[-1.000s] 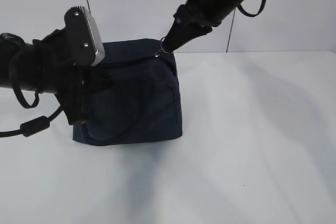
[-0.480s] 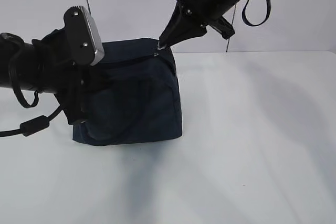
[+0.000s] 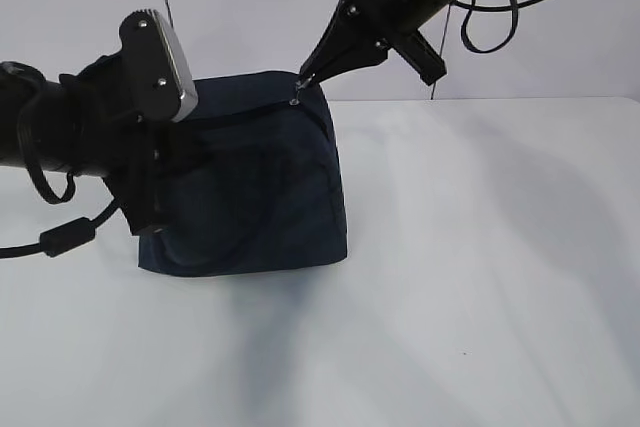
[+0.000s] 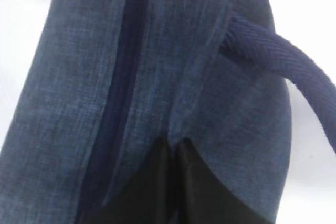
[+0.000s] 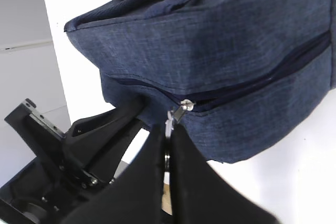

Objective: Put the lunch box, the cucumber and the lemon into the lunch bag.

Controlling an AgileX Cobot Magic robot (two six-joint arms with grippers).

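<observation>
The dark navy lunch bag (image 3: pixel 260 197) stands on the white table. My left gripper (image 3: pixel 170 157) is at the bag's left end; in the left wrist view it (image 4: pixel 171 144) is shut on a fold of the bag's fabric (image 4: pixel 79 77) beside the zipper line. My right gripper (image 3: pixel 304 80) reaches down to the bag's top right corner. In the right wrist view it (image 5: pixel 168 128) is shut on the silver ring pull (image 5: pixel 168 121) of the zipper on the bag (image 5: pixel 236 40). The lunch box, cucumber and lemon are out of view.
The white table (image 3: pixel 480 247) stretches to the right and in front of the bag. A strap handle (image 4: pixel 283 61) loops off the bag's side. The left arm's cable (image 3: pixel 60 237) hangs at the left edge.
My right gripper has turned and shifted slightly left along the bag's top, taking the ring pull with it. The left arm and the bag have stayed put.
</observation>
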